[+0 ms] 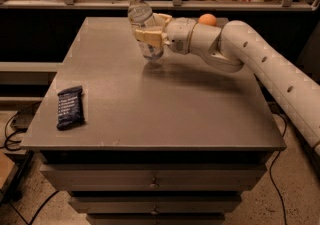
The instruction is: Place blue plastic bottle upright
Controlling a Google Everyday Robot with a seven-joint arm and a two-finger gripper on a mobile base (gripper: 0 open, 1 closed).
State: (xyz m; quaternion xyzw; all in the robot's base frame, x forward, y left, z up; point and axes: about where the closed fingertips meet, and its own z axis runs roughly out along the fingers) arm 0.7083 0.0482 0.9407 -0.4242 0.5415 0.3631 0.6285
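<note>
The gripper (151,33) sits over the far middle of the grey counter (165,114), at the end of a white arm (260,59) that reaches in from the right edge and slopes up toward the back. Its jaws are closed on the blue plastic bottle (140,15), one tan finger (148,35) across the front of the bottle's middle and the other behind it.

The bottle stands nearly upright in that grip, leaning a little so that its white cap points up and to the left and its base is lower and to the right. The base is right at the counter's surface, with a dark shadow just beneath it. It may be touching or only just above, and the view does not settle which.

An orange ball (207,19) shows behind the wrist, near the counter's far edge. A dark blue snack wrapper (70,107) lies flat near the front left corner, well apart from the bottle and the gripper.

Drawers (155,184) run below the counter's front edge, and dark cables (12,129) lie on the floor to the left.
</note>
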